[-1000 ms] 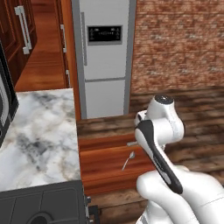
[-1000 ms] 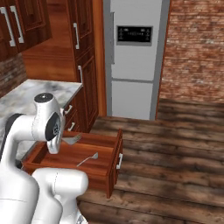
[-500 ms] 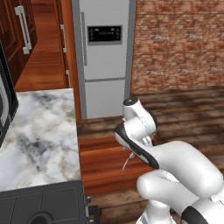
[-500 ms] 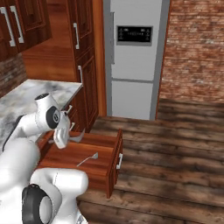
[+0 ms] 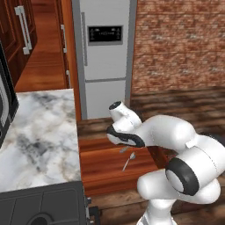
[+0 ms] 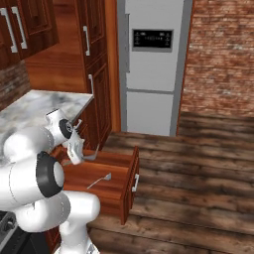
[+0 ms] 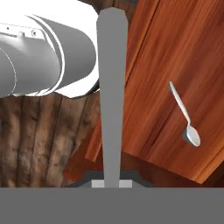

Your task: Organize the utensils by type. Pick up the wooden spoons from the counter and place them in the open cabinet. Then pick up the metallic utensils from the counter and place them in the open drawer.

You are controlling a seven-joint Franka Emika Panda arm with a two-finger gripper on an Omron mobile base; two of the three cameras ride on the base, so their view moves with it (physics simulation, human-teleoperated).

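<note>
1. Slim silver utensil handle clamped between the nearly closed gripper – flat grey, running straight up the hand view; its working end hidden, so fork or spoon cannot be told.
2. Same held utensil seen in the right base view as a thin grey bar sticking out sideways from the gripper, above the open drawer.
3. Pale metal spoon lying flat on the plain wood bottom of the drawer, bowl toward the lower right of the hand view, well apart from the held handle.
4. Spoon also visible in the left base view on the drawer floor, just below the gripper; in the right base view, near the drawer's middle.
5. Drawer pulled out from the reddish-brown base under the white marble counter – front panel with a pale handle facing the plank floor.
6. Stainless refrigerator standing beyond the drawer, brick wall to its right, dark wood cabinets to its left.
</note>
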